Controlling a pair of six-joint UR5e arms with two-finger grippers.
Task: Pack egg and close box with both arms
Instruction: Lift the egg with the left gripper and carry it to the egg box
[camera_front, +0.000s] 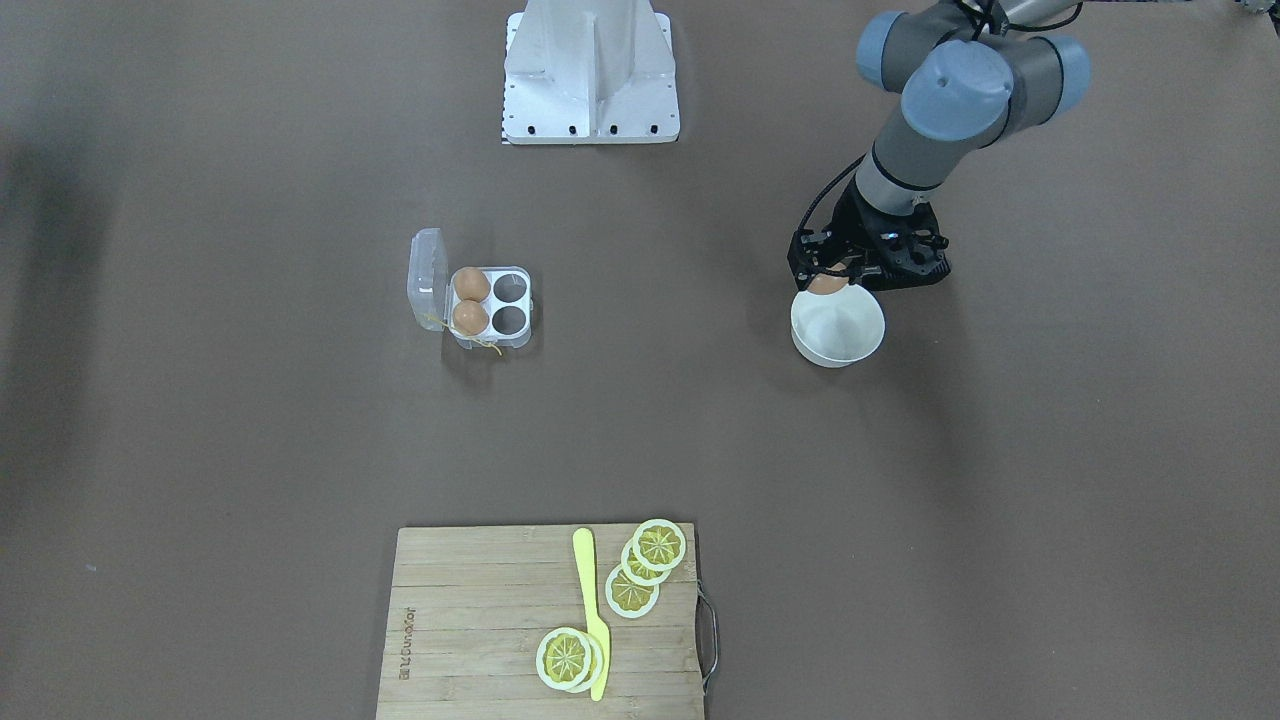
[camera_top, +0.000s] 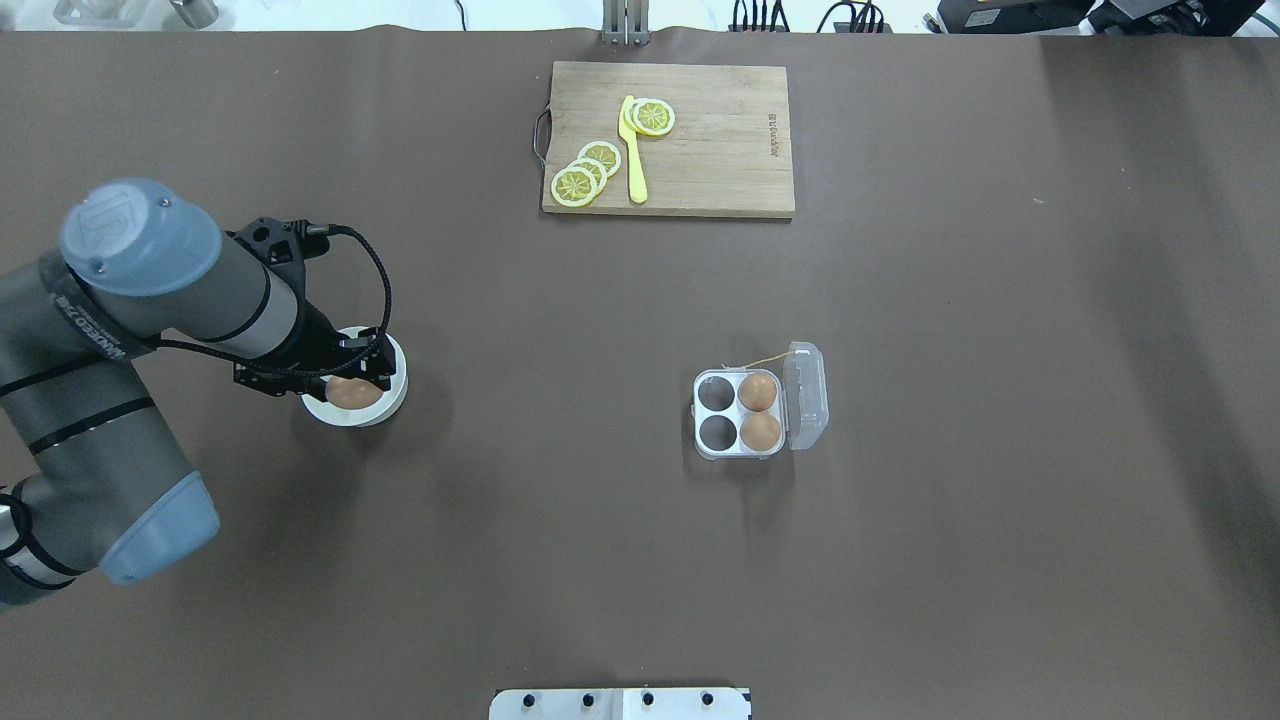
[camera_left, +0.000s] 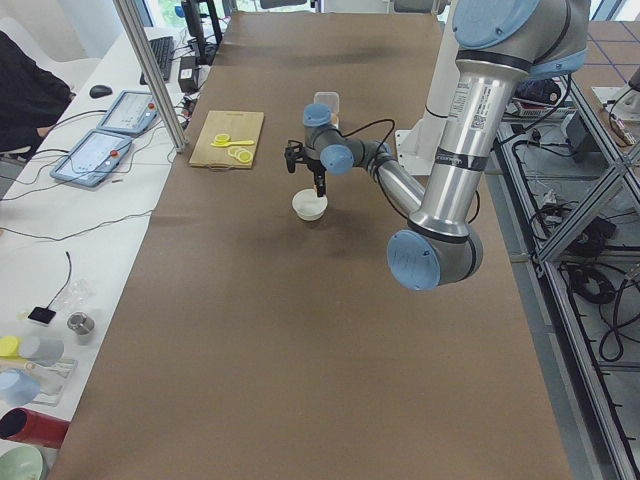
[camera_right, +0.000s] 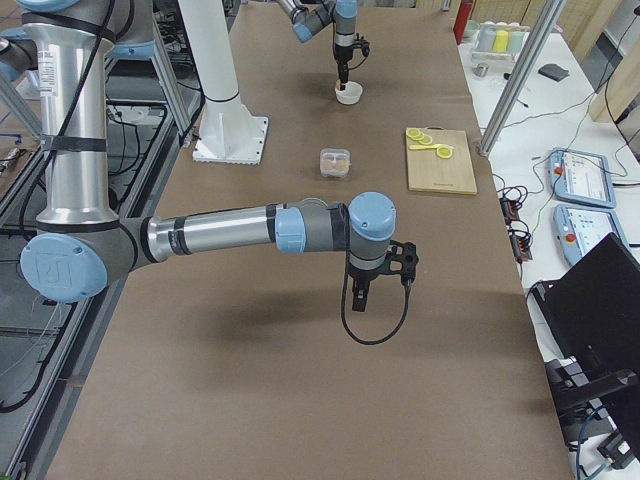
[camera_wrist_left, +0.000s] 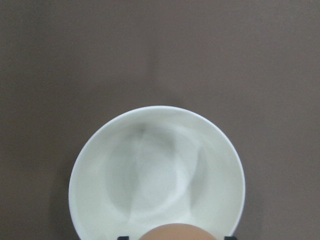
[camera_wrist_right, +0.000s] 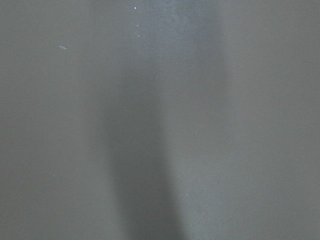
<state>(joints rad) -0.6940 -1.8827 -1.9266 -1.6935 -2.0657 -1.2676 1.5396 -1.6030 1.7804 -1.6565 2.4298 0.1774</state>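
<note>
Holding the egg (camera_wrist_left: 177, 233) between my fingers, my left gripper (camera_top: 346, 382) is closed on it and hangs just above the white bowl (camera_wrist_left: 155, 108). In my left wrist view only the top of this egg shows, at the lower edge, with a dark bit of finger on each side of it. The inside of the bowl under it is bare and white. The bowl stands on the brown table (camera_top: 600, 560), well apart from the box (camera_top: 727, 412). The box is open, and its clear lid (camera_top: 806, 395) stands up on the side away from the bowl. Two other eggs (camera_top: 758, 391) already sit in the two cells beside the lid, while the two cells nearer to the bowl are free. A thin yellow string (camera_top: 765, 358) lies at the far corner of the box. My right gripper (camera_right: 362, 293) hangs over bare table, well apart from the box, and I cannot tell if its jaws are open or closed, because only the side view shows it.
</note>
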